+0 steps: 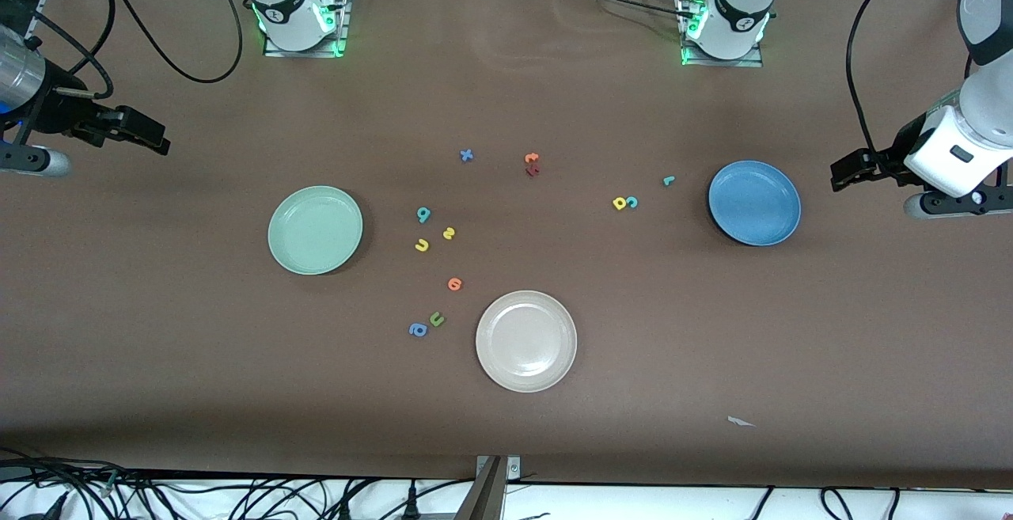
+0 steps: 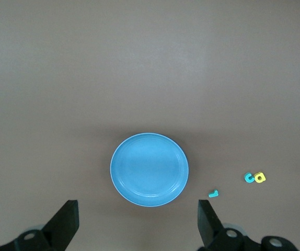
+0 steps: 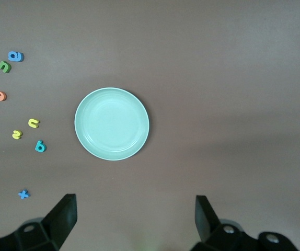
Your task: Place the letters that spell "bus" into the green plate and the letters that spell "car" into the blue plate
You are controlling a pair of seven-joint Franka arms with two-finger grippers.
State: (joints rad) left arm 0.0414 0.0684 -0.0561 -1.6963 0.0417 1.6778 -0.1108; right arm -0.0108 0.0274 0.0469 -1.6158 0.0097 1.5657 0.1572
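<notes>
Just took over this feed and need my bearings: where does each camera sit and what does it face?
Front view: high across the table, facing both bases; left pincer and right pincer open at the table ends.
Left wrist view: looks down on the blue plate; own fingers show.
Right wrist view: looks down on the green plate; own fingers show.
Front shares both plates.

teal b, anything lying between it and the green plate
Nothing visible does. The teal b lies on bare table beside the green plate, toward the left arm's end. The yellow u and yellow s sit nearer the front camera, off that line.
</notes>
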